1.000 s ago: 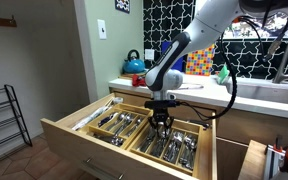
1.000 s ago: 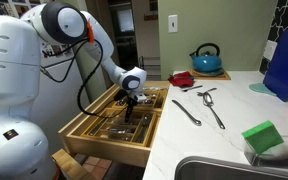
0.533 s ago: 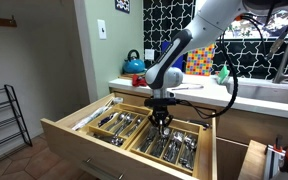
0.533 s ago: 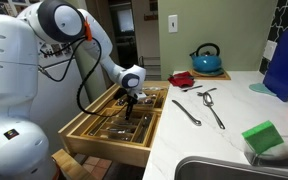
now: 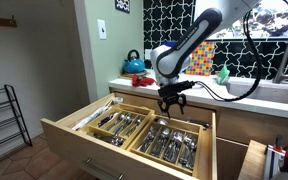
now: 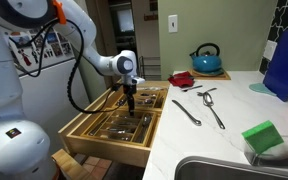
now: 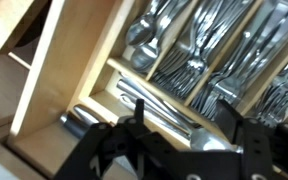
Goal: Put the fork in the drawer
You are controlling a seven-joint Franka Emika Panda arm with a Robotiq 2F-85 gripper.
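Note:
The wide light-wood drawer (image 5: 76,138) stands open, also seen in an exterior view (image 6: 102,147). Its pale divider trays hold several pieces of silver cutlery (image 7: 199,50), forks among them. My gripper (image 5: 172,104) hangs open and empty a little above the drawer's back part, also seen in an exterior view (image 6: 129,103). In the wrist view its two dark fingers (image 7: 184,140) are wide apart with only the trays and cutlery below them. I cannot tell one single fork apart from the rest in the drawer. Loose silver utensils (image 6: 212,106) lie on the counter.
A blue kettle (image 6: 207,58), a red item (image 6: 181,79), a green sponge (image 6: 262,137) and a blue box (image 6: 284,60) stand on the counter by the sink (image 6: 219,170).
My gripper has risen out of the drawer's trays and shifted toward the counter side. The arm has changed its pose. The cutlery in the trays looks unmoved.

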